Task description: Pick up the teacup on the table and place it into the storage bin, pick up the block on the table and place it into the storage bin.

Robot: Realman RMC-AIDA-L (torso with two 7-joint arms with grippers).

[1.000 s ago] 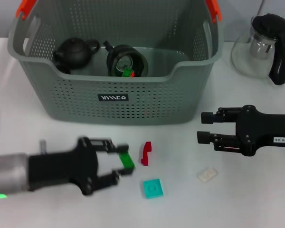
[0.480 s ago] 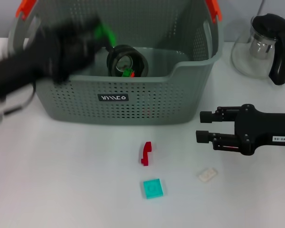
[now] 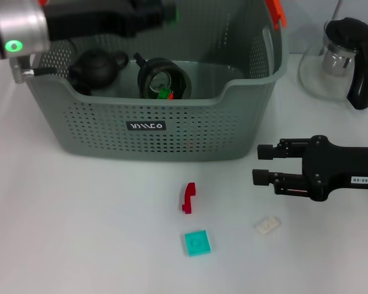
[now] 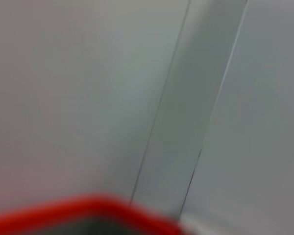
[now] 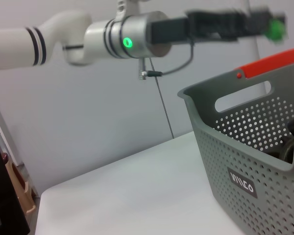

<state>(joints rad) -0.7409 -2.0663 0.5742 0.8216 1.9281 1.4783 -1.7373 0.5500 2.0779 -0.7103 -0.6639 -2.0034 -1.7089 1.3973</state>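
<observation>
The grey-green storage bin [image 3: 98, 122] stands at the back of the table; the right wrist view shows its wall [image 5: 245, 147] too. Inside lie a dark teacup [image 3: 164, 78] and a black teapot [image 3: 98, 66]. My left gripper [image 3: 165, 12] hovers above the bin's back half, shut on a small green block [image 3: 171, 13], which also shows in the right wrist view [image 5: 274, 28]. On the table in front of the bin lie a red block [image 3: 187, 197], a teal block [image 3: 197, 242] and a white block [image 3: 267, 225]. My right gripper [image 3: 260, 165] rests open on the right, holding nothing.
A glass kettle with a black handle [image 3: 340, 58] stands at the back right. The bin's orange-red handle [image 4: 88, 210] fills the lower edge of the left wrist view, with only a grey wall beyond it.
My left gripper lifted the green block from the table, swung up over the bin's left rim and now holds it higher and farther right above the bin. The right arm stayed still.
</observation>
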